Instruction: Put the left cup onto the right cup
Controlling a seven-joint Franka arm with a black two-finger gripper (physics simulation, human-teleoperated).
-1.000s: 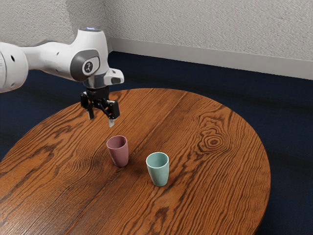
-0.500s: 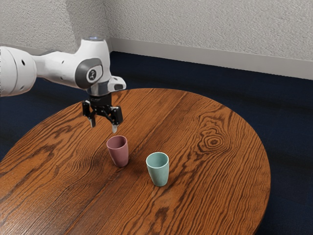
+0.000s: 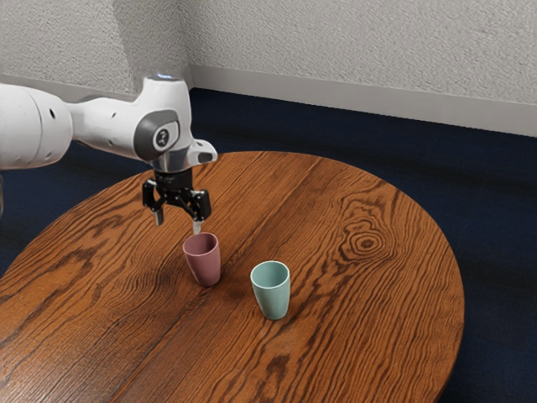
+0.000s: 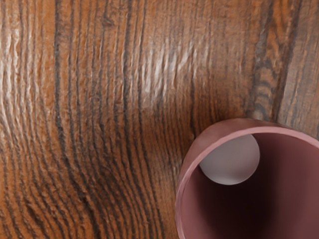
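A dusty pink cup stands upright on the round wooden table, at the exterior view's left of a pale teal cup, also upright. My gripper hangs open just above and behind the pink cup's rim, a little toward the exterior view's left, holding nothing. In the wrist view the pink cup lies close under my hand, its rim and pale inner bottom showing against the wood grain.
The table's edge curves round at the exterior view's right and front. Dark blue floor and a grey wall lie beyond it. Bare wood stretches right of the teal cup.
My hand has come down and shifted slightly toward the exterior view's right, closing in on the pink cup's rim. Both cups stand where they were.
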